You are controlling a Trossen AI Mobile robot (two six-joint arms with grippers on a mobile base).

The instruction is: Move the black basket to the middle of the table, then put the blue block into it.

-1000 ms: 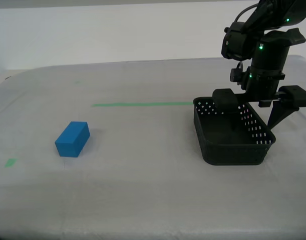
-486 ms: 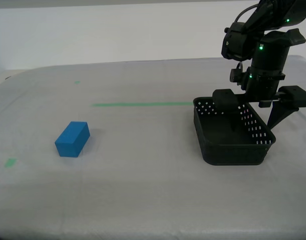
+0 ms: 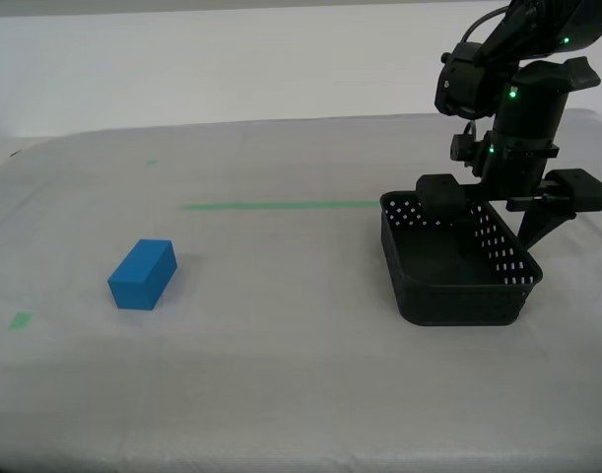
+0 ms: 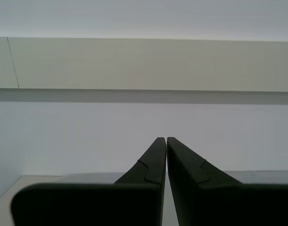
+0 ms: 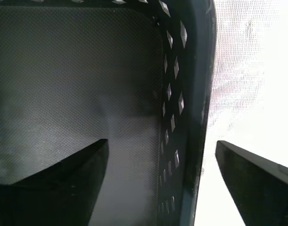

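The black basket [image 3: 460,301] stands on the table [image 3: 281,384] at the exterior view's right. The blue block [image 3: 143,274] lies on the cloth far off at the exterior view's left. My first gripper [image 3: 500,244] hangs over the basket, open, with one finger inside it and the other outside, straddling the wall on the exterior view's right. In the first wrist view the holed wall [image 5: 181,99] runs between the two spread fingers of the first gripper [image 5: 161,142], not touching either. My second gripper [image 4: 166,139] is shut and empty, facing a pale wall, and does not show in the exterior view.
A green tape line [image 3: 281,206] runs across the cloth behind the space between block and basket. Small green tape bits lie near the block [image 3: 21,319] and farther back [image 3: 151,162]. The table's front edge is near the bottom of the exterior view.
The first gripper's outer finger has moved slightly inward toward the basket wall. Basket and block have not moved.
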